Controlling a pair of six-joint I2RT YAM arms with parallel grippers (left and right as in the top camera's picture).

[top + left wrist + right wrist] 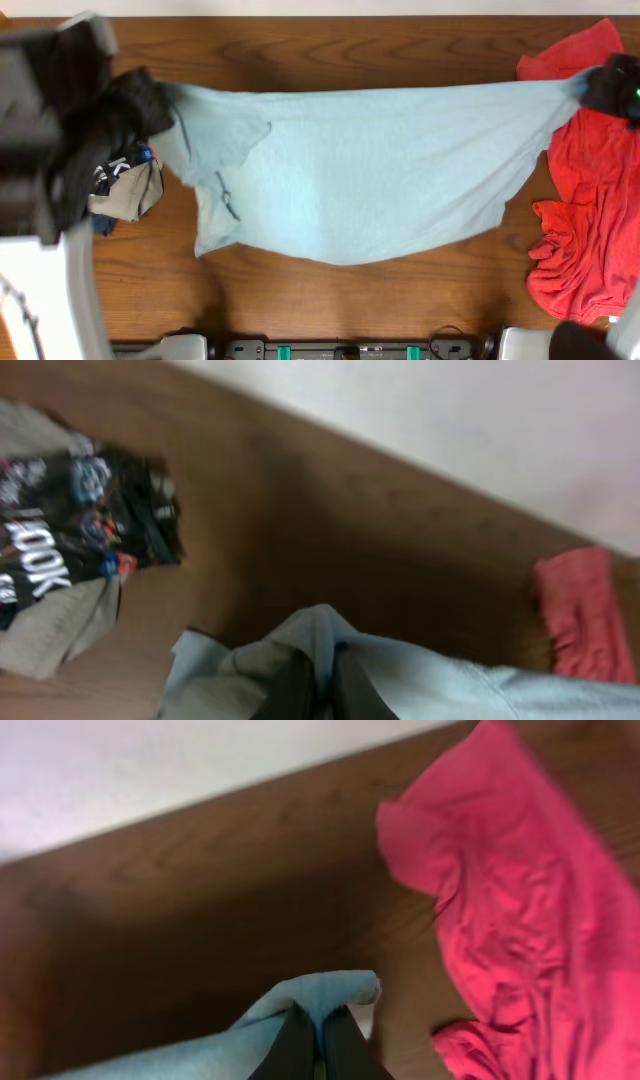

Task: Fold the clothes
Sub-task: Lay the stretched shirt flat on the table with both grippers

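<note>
Left wrist view: at the bottom edge the left end effector (320, 685) is clamped on a bunched fold of the blue T-shirt (450, 685), soft matte cotton. Beyond it runs the tabletop (330, 530), dark brown wood with visible grain. A black tee (90, 510) with white lettering lies at the upper left of the frame, over a khaki garment (55, 630). A corner of the red shirt (585, 610) shows at the right. A pale wall (480, 420) closes the top.

In the right wrist view the right end effector (318, 1042) pinches a rolled blue hem at the bottom edge, and the red shirt lies crumpled at the right.

Overhead, the blue T-shirt spans the middle of the frame, stretched between both end effectors, its lower edge curving downward. The red shirt is a rumpled heap at the right edge.
</note>
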